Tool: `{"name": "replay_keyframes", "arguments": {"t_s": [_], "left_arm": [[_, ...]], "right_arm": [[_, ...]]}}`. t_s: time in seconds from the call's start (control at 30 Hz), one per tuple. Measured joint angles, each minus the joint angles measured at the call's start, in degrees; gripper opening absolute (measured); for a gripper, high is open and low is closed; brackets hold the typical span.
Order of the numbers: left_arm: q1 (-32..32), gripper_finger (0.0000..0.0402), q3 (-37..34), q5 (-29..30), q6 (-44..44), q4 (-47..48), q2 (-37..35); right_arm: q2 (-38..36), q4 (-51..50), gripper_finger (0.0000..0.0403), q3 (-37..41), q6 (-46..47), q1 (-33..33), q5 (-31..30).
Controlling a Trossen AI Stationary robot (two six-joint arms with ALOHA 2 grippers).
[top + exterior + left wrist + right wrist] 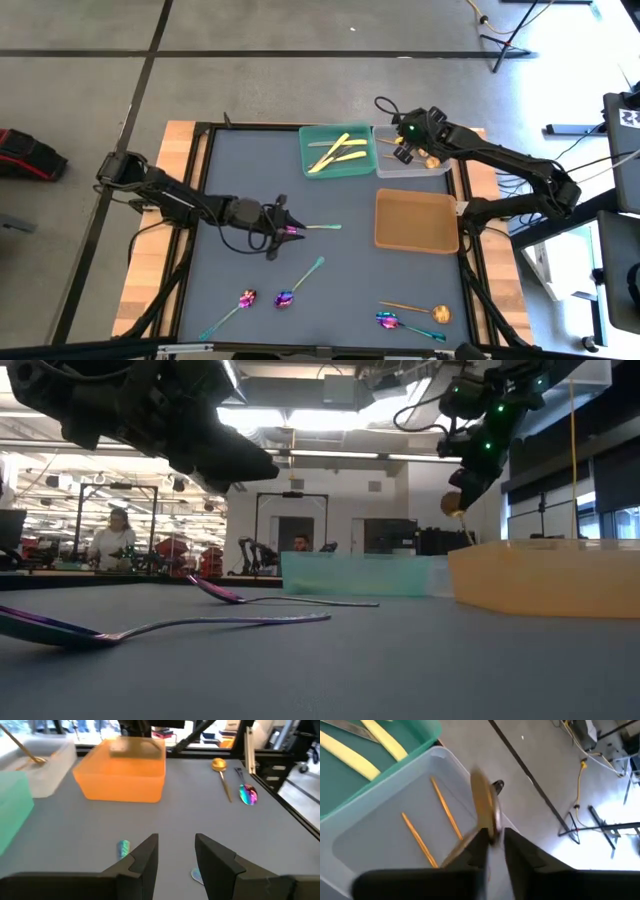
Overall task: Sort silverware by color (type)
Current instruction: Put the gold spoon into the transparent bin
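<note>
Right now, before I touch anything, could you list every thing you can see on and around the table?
green tray: one, far side of the table
knives: at least three, pale yellow, in the green tray
grey tray: one, beside the green tray
copper spoons: two, in the grey tray
orange tray: one, nothing seen inside
purple-blue spoons: four, teal handles, on the table
loose copper spoon: one, near edge
people: two, far behind
left gripper: fingers open, over one purple-blue spoon
right gripper: over the grey tray, fingers opening, letting go of a copper spoon
</note>
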State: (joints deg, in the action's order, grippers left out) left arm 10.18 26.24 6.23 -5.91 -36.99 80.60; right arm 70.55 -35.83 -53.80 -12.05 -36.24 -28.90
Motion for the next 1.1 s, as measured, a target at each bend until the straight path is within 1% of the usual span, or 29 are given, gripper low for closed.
{"name": "replay_keyframes", "arguments": {"t_s": [0.1,0.2,0.3,0.37,0.47,0.53,0.63,0.73,0.9,0.97,1.1], "left_arm": [[1.3,0.0124,0.0,2.3,-0.6,0.0,0.0],[2.8,0.0124,0.0,2.6,-1.8,0.0,0.0],[5.1,0.0124,0.0,3.3,-3.0,-0.8,0.7],[7.0,0.0124,0.0,3.8,-3.2,-2.3,1.7],[9.5,0.0124,0.0,3.9,-4.3,-6.8,4.2],[10.9,0.0124,0.0,4.2,-4.7,-10.1,6.2],[12.6,0.0124,1.0,7.0,-6.6,-13.0,9.0],[13.9,0.0124,4.0,8.8,-7.7,-12.4,12.2],[16.0,0.0124,10.9,8.7,-7.7,-10.0,17.5],[16.7,0.0124,13.7,8.7,-7.7,-7.6,19.1],[18.6,0.0124,18.7,9.6,-7.7,-3.2,21.7]], "right_arm": [[0.5,0.6,0.0107,0.0,0.1,-0.7,-0.1],[0.4,1.0,0.0162,0.0,0.1,-0.9,0.1],[-1.0,1.7,0.02,0.0,0.7,-0.5,4.5],[-2.1,1.6,0.0213,0.0,2.2,1.1,7.6],[-4.7,0.7,0.0217,0.0,4.3,4.8,10.0],[-6.6,0.8,0.0213,0.0,5.7,8.5,10.9],[-9.0,-0.5,0.0205,0.0,7.6,15.2,12.4],[-11.1,-3.0,0.0197,0.0,11.0,22.9,12.8],[-12.4,-8.4,0.0189,-0.1,18.0,36.7,15.2],[-12.3,-11.3,0.0189,0.0,20.1,42.3,16.1],[-12.0,-10.7,0.0188,1.5,26.2,53.2,16.5]]}}
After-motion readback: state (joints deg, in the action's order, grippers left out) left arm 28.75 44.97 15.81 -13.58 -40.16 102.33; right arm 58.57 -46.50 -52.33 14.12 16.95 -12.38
